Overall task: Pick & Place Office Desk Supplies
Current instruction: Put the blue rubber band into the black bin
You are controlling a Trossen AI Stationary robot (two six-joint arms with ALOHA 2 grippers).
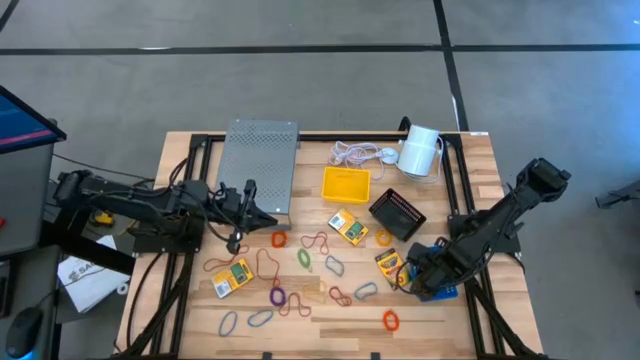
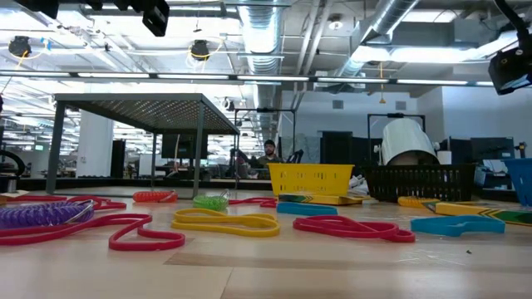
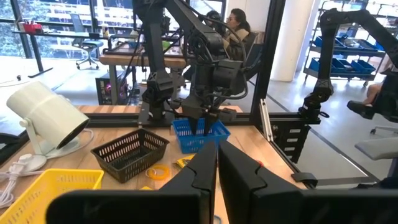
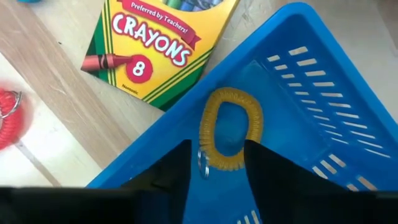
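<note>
A yellow coiled band [image 4: 231, 129] with a small metal ring lies flat on the floor of the blue tray [image 4: 323, 93], in the middle of my right wrist frame. My right gripper [image 4: 216, 163] hangs just above it with its two fingers parted to either side of the loop; nothing is between them, and whether they touch it I cannot tell. In the high view that gripper [image 1: 418, 277] and the blue tray [image 1: 447, 291] sit at the lower right of the table.

Just outside the tray's corner, a crayon box [image 4: 160, 45] lies face up in the upper left of the wrist frame, and a red coiled band [image 4: 9, 118] sits at the left edge.

From above, the black mesh tray [image 1: 397, 214] is right of centre, with the yellow tray [image 1: 345, 184] to its upper left. Two more crayon boxes lie flat on the wood, one at centre [image 1: 348, 227] and one at lower left [image 1: 232, 278]. Loose coloured bands [image 1: 304, 258] are scattered across the lower middle of the table.

My left gripper [image 1: 249, 212] hovers at centre left of the high view, beside the grey perforated panel [image 1: 258, 160], its fingers [image 3: 198, 177] pressed together and empty.
</note>
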